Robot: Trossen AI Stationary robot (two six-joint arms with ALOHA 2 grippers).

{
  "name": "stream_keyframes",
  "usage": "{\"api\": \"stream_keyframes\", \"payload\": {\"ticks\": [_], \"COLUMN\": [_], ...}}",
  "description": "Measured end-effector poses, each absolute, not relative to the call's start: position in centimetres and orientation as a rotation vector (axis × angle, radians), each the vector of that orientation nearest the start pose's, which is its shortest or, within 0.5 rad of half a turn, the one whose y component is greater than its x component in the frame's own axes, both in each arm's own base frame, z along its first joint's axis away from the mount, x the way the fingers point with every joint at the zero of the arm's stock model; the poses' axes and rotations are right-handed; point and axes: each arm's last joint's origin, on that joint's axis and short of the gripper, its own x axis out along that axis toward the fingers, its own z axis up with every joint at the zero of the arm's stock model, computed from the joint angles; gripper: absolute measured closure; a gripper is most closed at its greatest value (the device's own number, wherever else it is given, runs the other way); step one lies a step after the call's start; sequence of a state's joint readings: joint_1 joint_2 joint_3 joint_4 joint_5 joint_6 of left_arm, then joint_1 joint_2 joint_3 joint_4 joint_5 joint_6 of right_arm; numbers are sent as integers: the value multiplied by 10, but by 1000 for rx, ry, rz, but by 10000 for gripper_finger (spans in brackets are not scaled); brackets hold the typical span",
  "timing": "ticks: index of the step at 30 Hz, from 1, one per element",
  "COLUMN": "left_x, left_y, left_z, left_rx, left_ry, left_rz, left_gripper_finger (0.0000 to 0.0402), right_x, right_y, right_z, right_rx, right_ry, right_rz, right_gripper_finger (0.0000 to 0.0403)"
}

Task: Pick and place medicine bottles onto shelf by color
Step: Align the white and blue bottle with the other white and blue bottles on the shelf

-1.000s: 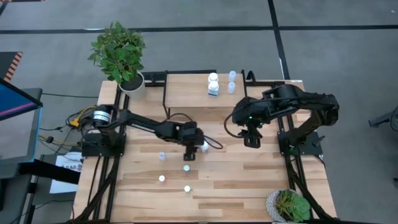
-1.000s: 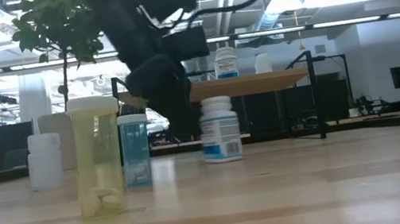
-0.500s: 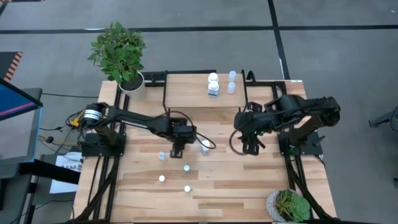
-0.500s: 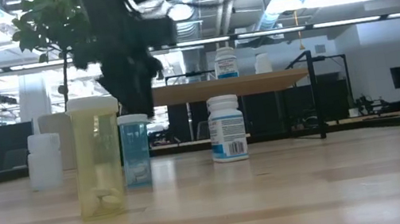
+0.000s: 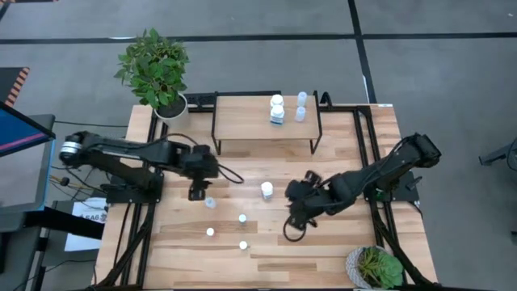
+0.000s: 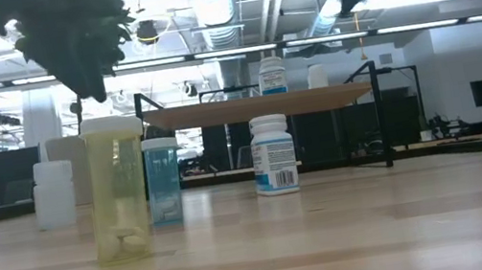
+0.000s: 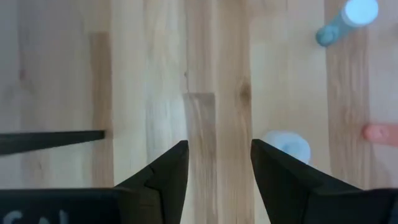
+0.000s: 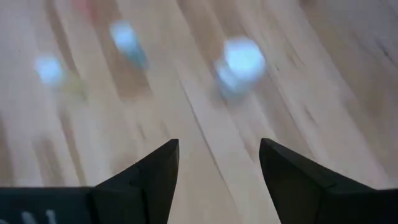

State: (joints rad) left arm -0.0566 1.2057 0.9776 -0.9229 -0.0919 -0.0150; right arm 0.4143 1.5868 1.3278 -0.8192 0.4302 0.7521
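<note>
Near the desk's front edge, two small white-capped bottles (image 5: 209,232) and (image 5: 242,244) stand on pale grained wood, with another (image 5: 241,218), a translucent blue cylinder (image 5: 210,202) and a chunky white labelled bottle (image 5: 266,190) toward the middle. The right gripper (image 5: 292,227) and left gripper (image 5: 195,192) hover with fingers spread, holding nothing. Four bottles (image 5: 277,109) stand on the shelf (image 5: 242,120) at the far edge; about half the sorting seems left.
</note>
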Motion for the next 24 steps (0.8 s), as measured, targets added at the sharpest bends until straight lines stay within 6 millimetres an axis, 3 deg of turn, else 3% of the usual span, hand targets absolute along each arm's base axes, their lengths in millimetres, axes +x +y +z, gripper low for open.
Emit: {"api": "stream_keyframes", "payload": {"ticks": [3,8,14,20,24], "left_x": [199,177,170,172,173], "left_y": [-9,-7,-6,-6,-6], "left_z": [259,245,238,239,239], "left_rx": [26,-31,-60,-52,-50], "left_ry": [1092,1056,1035,1007,1000], "left_rz": [66,98,148,142,140], "left_gripper_finger": [239,239,239,239,239], "right_x": [313,342,373,389,385], "right_y": [118,124,122,105,96], "right_z": [255,211,163,145,141], "right_rx": [309,350,370,409,396], "right_ry": [801,774,751,783,851], "right_rz": [-361,-306,-315,-400,-446], "right_gripper_finger": [159,159,159,159,159]}}
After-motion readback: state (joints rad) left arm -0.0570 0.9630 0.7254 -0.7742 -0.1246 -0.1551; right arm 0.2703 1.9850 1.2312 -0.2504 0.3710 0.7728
